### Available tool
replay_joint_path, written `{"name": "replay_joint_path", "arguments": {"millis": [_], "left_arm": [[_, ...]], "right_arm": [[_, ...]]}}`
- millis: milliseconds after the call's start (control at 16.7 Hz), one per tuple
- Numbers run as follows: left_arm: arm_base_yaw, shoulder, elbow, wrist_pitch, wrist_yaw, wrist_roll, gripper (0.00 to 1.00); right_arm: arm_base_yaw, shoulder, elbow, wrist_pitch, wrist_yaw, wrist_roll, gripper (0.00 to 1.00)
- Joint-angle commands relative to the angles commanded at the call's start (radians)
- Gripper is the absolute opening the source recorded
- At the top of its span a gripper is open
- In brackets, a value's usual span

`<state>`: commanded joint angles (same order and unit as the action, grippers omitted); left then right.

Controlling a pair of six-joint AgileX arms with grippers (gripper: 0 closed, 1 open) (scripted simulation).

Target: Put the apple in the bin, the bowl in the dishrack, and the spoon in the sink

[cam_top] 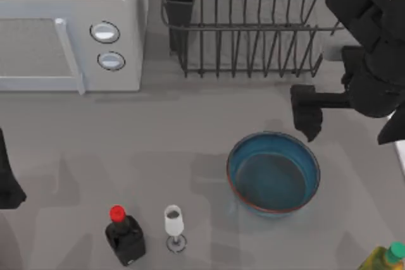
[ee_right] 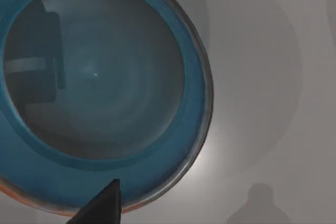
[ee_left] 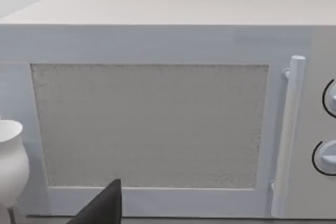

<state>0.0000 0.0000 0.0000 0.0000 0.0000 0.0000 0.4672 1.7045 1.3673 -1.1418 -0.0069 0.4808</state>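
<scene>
Hovering above the worktop (cam_top: 190,131), our right claw (cam_top: 308,118) hangs just beyond the far rim of the wide deep-blue glazed bowl with a thin reddish-brown rim (cam_top: 273,172); whether its fingers are apart or together we cannot tell. The bowl sits upright and empty, below and just in front of the claw. Behind the claw stands the black wire dishrack of upright prongs (cam_top: 247,36).

Handling judgement: stiff, glazed, likely slick and fairly heavy for one pinch, and breakable if dropped. Best hold looks like the rim wall, one finger inside, one outside, on the near-claw edge.

Left claw (cam_top: 9,188) parked far across the worktop, facing the white boxy microwave (ee_left: 152,119).
</scene>
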Motion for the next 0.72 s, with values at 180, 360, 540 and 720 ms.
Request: {"name": "replay_joint_path", "arguments": {"millis": [180, 360, 540, 720], "left_arm": [[0.000, 0.000, 0.000, 0.000, 0.000, 0.000, 1.00], [0.000, 0.000, 0.000, 0.000, 0.000, 0.000, 1.00], [0.000, 0.000, 0.000, 0.000, 0.000, 0.000, 1.00], [0.000, 0.000, 0.000, 0.000, 0.000, 0.000, 1.00]], "right_arm": [[0.030, 0.105, 0.094, -0.067, 0.006, 0.030, 1.00], [0.035, 0.123, 0.112, -0.081, 0.008, 0.036, 1.00], [0.030, 0.120, 0.109, -0.078, 0.007, 0.035, 1.00], [0.033, 0.133, 0.076, -0.038, 0.008, 0.033, 1.00]]}}
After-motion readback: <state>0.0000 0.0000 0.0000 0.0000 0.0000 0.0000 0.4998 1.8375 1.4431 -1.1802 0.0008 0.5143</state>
